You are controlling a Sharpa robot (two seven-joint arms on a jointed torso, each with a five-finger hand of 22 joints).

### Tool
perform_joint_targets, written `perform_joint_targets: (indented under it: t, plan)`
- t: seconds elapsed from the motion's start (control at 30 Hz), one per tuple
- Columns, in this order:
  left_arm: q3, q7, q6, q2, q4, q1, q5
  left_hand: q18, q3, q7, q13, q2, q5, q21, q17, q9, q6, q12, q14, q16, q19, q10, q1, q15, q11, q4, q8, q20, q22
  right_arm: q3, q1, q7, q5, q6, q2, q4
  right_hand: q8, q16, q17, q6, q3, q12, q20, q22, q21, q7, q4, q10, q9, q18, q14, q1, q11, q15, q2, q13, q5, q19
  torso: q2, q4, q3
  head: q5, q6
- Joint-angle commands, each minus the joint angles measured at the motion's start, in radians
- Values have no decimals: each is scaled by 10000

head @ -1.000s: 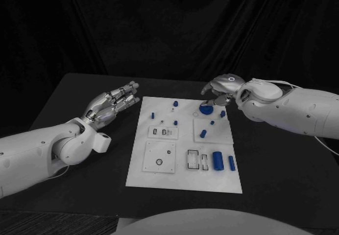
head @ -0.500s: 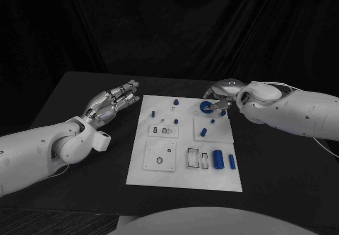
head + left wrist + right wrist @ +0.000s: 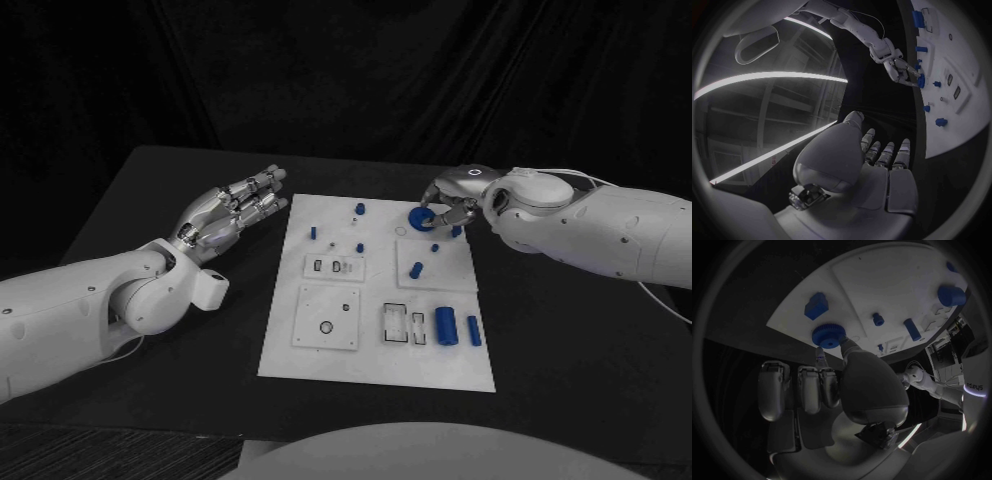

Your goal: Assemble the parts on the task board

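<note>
Right hand (image 3: 450, 205) at the far right corner of the task board (image 3: 378, 360), pinching a round blue knurled part (image 3: 421, 218) between thumb and a fingertip; the right wrist view shows the same disc (image 3: 829, 334) gripped at its rim, the other fingers curled in toward the palm. Whether the disc rests on the board or is raised off it cannot be told. Left hand (image 3: 228, 212) hovers over the black worktop (image 3: 577, 350) just beside the board's far left corner, palm facing sideways, fingers straight and slightly apart, holding nothing; the left wrist view confirms it (image 3: 879, 165). On the board: a large blue cylinder (image 3: 446, 324) with a slimmer blue pin (image 3: 472, 332) beside it near the right edge, a short blue peg (image 3: 415, 270) on a raised white tile, and further small blue pieces toward the far end.
</note>
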Motion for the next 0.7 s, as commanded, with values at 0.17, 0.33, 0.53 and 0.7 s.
perform_joint_targets:
  t: [0.17, 0.33, 0.53, 0.7]
  plan:
    - [9, 1027, 179, 15, 14, -24, 1, 8, 78, 19, 0, 63, -5, 58, 16, 10, 31, 11, -4, -6, 56, -36, 48, 68, 22, -5, 51, 21, 15, 3, -49, -313, 2, 264, 17, -43, 17, 25, 2630, 94, 119, 24, 28, 1697, -89, -24, -276, 1044, 41, -81, 1057, 294, 13, 19, 41, 2630, 477, 46, -8, -8, 9, 18, -38]
    - [9, 1010, 202, 16, 13, -30, 1, 5, 91, 26, 1, 59, -5, 65, 17, 10, 32, 12, 1, -4, 64, -34, 48, 75, 32, -11, 50, 23, 18, 3, -65, -317, 2, 327, 43, -62, 101, 25, 2630, 291, 200, 24, 22, 1676, -137, -36, -403, 1044, 123, -69, 1057, 385, 3, 13, 63, 2630, 739, 19, -13, 1, 0, 10, -48]
    - [9, 1000, 212, 3, 13, -34, 1, 5, 94, 27, 2, 58, -6, 67, 17, 10, 28, 12, 1, -4, 67, -32, 47, 77, 34, -12, 50, 23, 19, 3, -91, -311, 2, 448, 91, -98, 242, 25, 2630, 583, 268, 24, 12, 1672, -164, -61, -503, 1044, 251, -64, 1057, 439, -9, -2, 84, 2630, 774, 9, -4, 3, -7, 18, -63]
    - [9, 994, 229, 11, -2, -39, 1, 4, 103, 31, 2, 55, -7, 72, 18, 10, 28, 13, 6, -2, 74, -30, 46, 82, 40, -17, 50, 24, 22, 3, -115, -287, 2, 529, 147, -135, 297, 25, 2630, 701, 305, 24, 1, 1675, -172, -87, -565, 1044, 314, -63, 1057, 481, -24, -17, 90, 2630, 770, 9, -2, 7, -5, 4, -83]
